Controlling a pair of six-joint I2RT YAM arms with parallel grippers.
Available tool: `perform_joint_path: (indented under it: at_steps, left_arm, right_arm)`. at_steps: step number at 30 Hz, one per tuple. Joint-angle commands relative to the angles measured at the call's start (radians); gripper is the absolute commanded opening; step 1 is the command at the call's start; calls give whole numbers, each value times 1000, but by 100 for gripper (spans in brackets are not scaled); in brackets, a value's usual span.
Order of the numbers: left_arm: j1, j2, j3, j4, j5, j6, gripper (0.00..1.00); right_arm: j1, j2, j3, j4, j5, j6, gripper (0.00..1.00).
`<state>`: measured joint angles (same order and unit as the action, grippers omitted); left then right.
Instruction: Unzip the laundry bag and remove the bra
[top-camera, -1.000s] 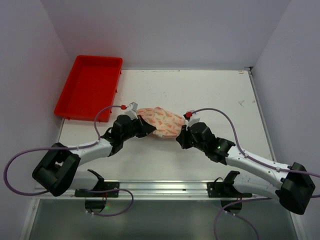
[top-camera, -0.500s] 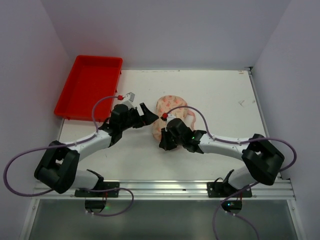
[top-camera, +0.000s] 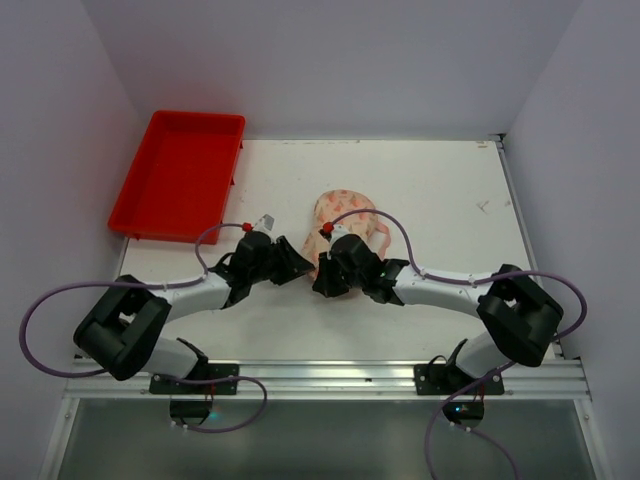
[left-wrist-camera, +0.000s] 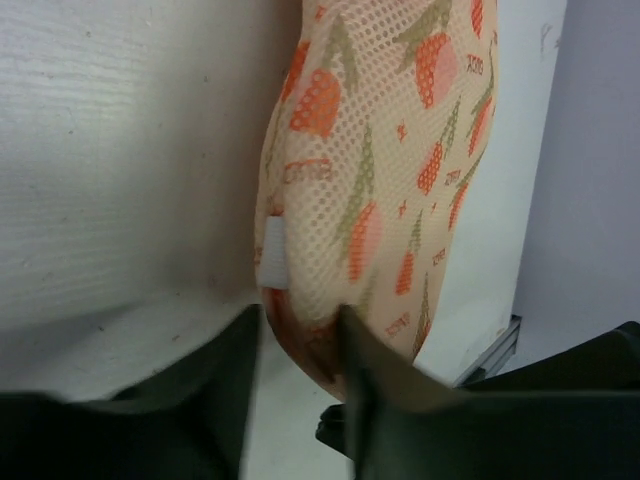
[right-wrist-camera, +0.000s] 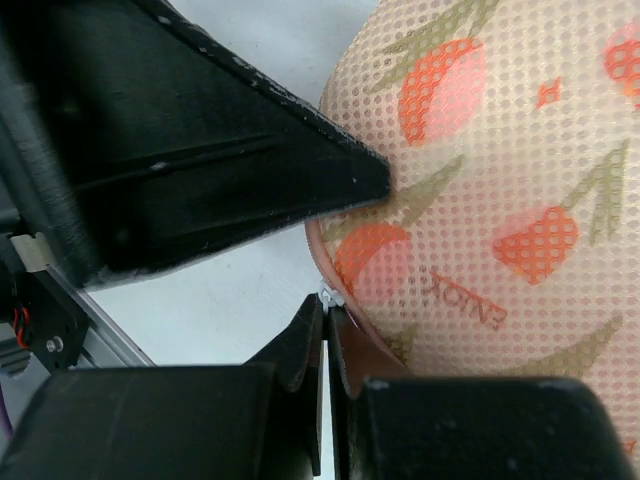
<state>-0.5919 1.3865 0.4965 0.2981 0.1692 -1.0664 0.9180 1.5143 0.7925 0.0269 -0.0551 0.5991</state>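
The bag (top-camera: 345, 212) lies mid-surface (top-camera: 440, 190), just ahead of both arms. Its long axis runs from the tools away toward the far edge, and its near end is tucked in between the two wrists. Both tools meet at that near end, so neither arm has to reach.

The right tool (right-wrist-camera: 325, 310) has its fingers pressed together at the bag's pink edge. A small metal zip pull (right-wrist-camera: 326, 293) sits right at their tips, and they look clamped on it. The left tool (left-wrist-camera: 300, 314) has its fingers apart, straddling the bag's rounded near end without gripping it.

The zip seems barely started, and no bra shows. From the pull, the rest of the bag stretches away from the right tool. The pull would probably have to travel outward along the edge, with the left tool closing on the near end to anchor it.
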Motion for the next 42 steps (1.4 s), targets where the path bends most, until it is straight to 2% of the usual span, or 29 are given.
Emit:
perform_joint_path:
  at_steps: [1,3,4,9,10,14,17,20,21,22,23,24,25,27,28,32,36,39,42]
  left_arm:
    - [-16,26,31,59,1,-30,31]
    - [-10,19,43,47,-14,-14,3]
    - [-3,17,50,27,-26,-1,0]
    - [87,49,100,-5,15,106,0]
    - [101,63,125,-13,57,127,0]
    - [162,147,223,-72,165,322,0]
    - [208,239,304,-152,263,448,0]
    - [245,259,346,-185,283,515,0]
    - [253,263,355,-194,285,520,2]
    - [257,260,362,-197,292,520,19]
    - [260,252,360,-194,294,502,31]
    - [261,223,353,-180,294,484,62]
    - [261,204,326,-171,294,459,77]
    - [261,134,288,-160,271,364,97]
    - [261,109,240,-154,248,333,100]
    - [254,-27,100,-128,205,205,100]
    - [213,-148,-51,-81,138,102,99]
    - [147,-156,-78,-4,99,30,95]
    - [81,-112,-40,21,64,0,90]
  right_arm:
    - [1,-12,25,44,9,14,0]
    - [-1,-35,7,19,29,16,0]
    - [-2,-46,-1,12,32,15,0]
    - [-31,-149,-59,-91,44,-7,0]
    - [-50,-172,-73,-105,47,-10,0]
    - [-109,-270,-139,-166,43,-35,0]
    - [-145,-321,-156,-219,-1,-50,0]
    - [-143,-327,-145,-213,-61,-68,0]
    - [-142,-315,-128,-193,-81,-67,0]
    - [-134,-280,-119,-179,-97,-65,0]
    - [-125,-257,-107,-164,-107,-59,0]
    - [-113,-231,-73,-139,-111,-58,0]
    - [-93,-173,-53,-131,-109,-55,0]
    - [-79,-113,6,-98,-112,-44,0]
    - [-74,-85,25,-85,-118,-36,0]
    - [-70,24,89,-39,-129,-1,0]
    - [-64,49,123,5,-124,8,0]
    - [-59,66,134,10,-117,5,0]
    - [-56,81,132,18,-121,14,0]
